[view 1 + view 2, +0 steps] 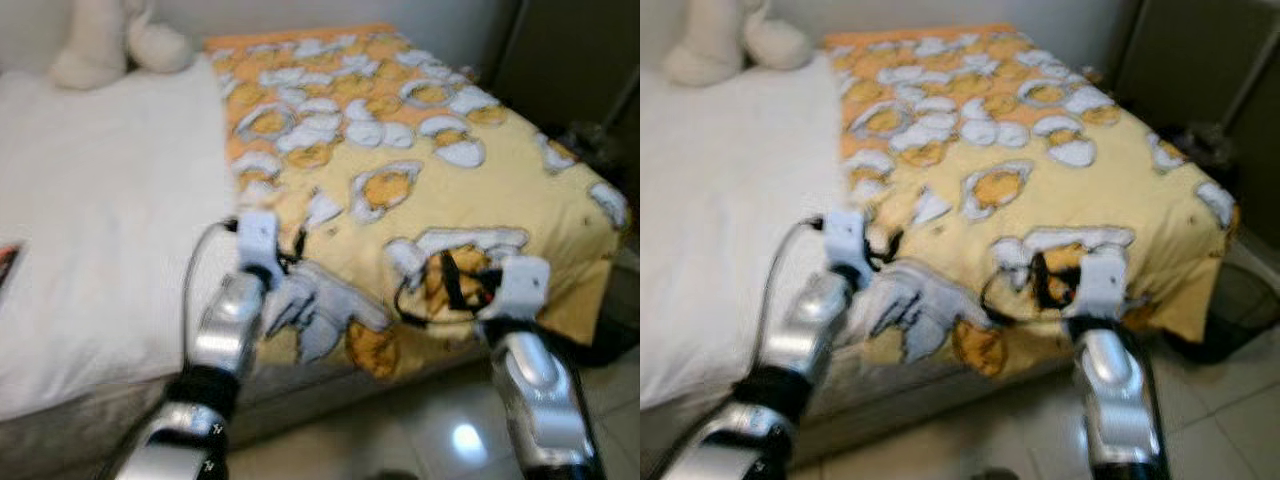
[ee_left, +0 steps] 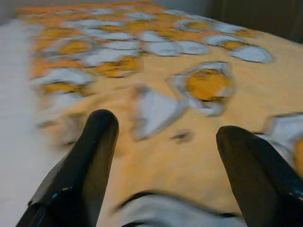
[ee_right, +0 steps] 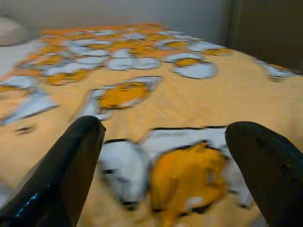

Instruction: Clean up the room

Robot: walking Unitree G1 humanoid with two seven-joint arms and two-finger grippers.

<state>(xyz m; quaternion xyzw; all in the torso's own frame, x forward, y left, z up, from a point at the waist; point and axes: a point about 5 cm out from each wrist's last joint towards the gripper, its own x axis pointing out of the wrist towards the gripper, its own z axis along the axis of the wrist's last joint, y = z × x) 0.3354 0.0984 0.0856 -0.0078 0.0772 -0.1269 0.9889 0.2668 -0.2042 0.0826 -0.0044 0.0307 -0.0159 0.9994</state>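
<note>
Head views. Bed (image 1: 90, 230) with white sheet, seen from its near side. Yellow blanket (image 1: 420, 150) printed with white-and-orange egg figures, spread over the right part of the bed from the wall end to the foot; its near edge hangs over the bed side, a large grey-white printed figure between the two arms. Cream plush toy (image 1: 105, 40) at the head of the bed, against the wall, well apart from the blanket's near edge. Small dark-and-red item (image 1: 6, 262) at the left border on the sheet, too cropped to identify. Pale tiled floor (image 1: 450, 430) below the bed. Dark clutter (image 1: 590, 140) beyond the bed's far right corner, blurred. Left gripper (image 1: 268, 262) at the blanket's near edge beside the white sheet, wrist block white, arm silver. Right gripper (image 1: 465, 285) over the hanging edge nearer the foot, cable looped beside it. Both views soft with blur.

Left wrist view. Two black fingers (image 2: 80, 165) spread wide, nothing between them; blanket (image 2: 189, 142) lies just beyond and below, a white printed figure at the fingers' base.

Right wrist view. Two black fingers (image 3: 61, 175) likewise spread wide, holding nothing; blanket (image 3: 199, 99) under them, an orange egg figure in the gap.
</note>
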